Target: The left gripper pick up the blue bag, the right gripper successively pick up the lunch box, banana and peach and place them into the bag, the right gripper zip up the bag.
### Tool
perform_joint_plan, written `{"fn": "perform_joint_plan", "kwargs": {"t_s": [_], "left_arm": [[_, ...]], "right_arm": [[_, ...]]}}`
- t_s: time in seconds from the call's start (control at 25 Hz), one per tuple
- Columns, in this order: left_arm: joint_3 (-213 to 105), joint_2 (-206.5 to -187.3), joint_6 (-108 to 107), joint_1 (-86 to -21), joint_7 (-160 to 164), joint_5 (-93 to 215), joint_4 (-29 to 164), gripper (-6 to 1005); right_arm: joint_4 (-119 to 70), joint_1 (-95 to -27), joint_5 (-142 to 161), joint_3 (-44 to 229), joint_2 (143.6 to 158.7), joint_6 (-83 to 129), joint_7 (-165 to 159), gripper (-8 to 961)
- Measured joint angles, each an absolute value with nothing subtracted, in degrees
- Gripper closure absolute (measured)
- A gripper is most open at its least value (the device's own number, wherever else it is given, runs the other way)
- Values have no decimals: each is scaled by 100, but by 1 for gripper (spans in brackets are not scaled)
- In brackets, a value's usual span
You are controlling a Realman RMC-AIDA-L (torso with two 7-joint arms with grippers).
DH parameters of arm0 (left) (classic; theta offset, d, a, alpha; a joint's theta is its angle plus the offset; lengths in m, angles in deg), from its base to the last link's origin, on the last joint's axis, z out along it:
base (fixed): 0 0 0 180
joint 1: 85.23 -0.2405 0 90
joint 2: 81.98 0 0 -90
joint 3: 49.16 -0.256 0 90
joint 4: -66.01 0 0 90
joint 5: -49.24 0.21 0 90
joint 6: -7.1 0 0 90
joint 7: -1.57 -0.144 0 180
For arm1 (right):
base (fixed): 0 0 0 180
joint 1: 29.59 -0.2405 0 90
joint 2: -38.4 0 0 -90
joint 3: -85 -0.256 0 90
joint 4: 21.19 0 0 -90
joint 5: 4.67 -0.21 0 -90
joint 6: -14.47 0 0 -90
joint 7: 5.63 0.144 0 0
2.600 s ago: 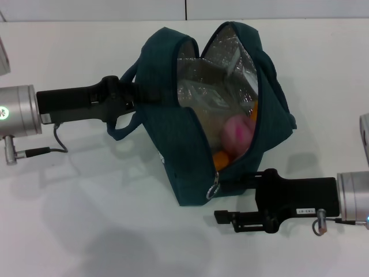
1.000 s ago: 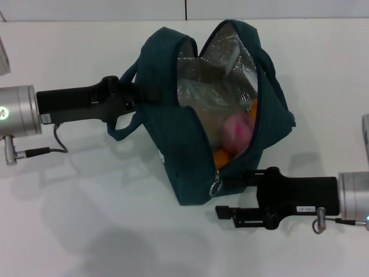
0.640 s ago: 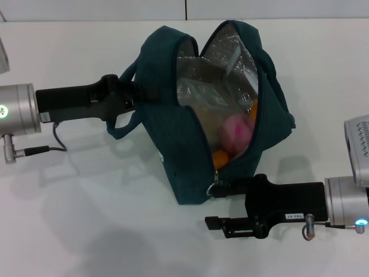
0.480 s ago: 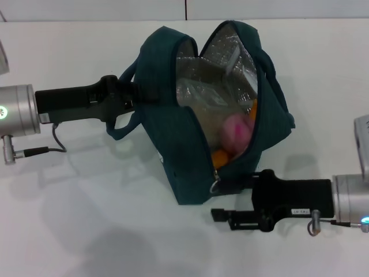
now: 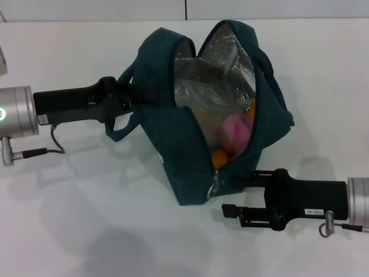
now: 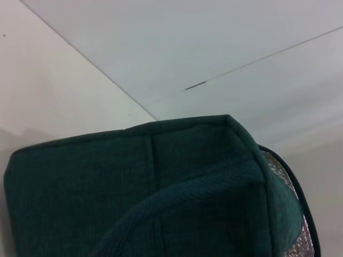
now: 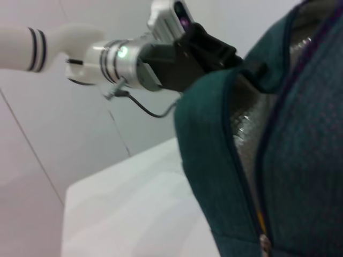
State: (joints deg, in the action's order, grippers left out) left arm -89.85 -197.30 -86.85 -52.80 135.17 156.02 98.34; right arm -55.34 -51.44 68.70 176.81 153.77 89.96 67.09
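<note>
Teal fabric bag, foil-lined, gapes open, showing a pink peach. Left gripper clamps its side; right gripper spreads wide at the zipper end.

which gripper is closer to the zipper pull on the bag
Right. The right gripper sits just beside the zipper pull at the near end of the blue bag; the left gripper grips the bag's far side.

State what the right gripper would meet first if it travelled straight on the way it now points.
Probably the near end of the dark teal fabric lunch bag, around its metal ring zipper pull. The right gripper points at that corner, though depth is unclear.
</note>
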Motion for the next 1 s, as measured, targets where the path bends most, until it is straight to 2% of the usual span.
{"fn": "perform_joint_plan", "kwargs": {"t_s": [0.36,1.0], "left_arm": [[-8985,-19728,-8685,-5289,13504,15601,9836,942],[-8985,-19763,-8692,-5281,13512,15601,9836,941]], "right_arm": [[-5499,-5009,6924,17391,15345,9302,6696,336],[-5229,-5217,6878,17653,15402,9111,6718,346]]}}
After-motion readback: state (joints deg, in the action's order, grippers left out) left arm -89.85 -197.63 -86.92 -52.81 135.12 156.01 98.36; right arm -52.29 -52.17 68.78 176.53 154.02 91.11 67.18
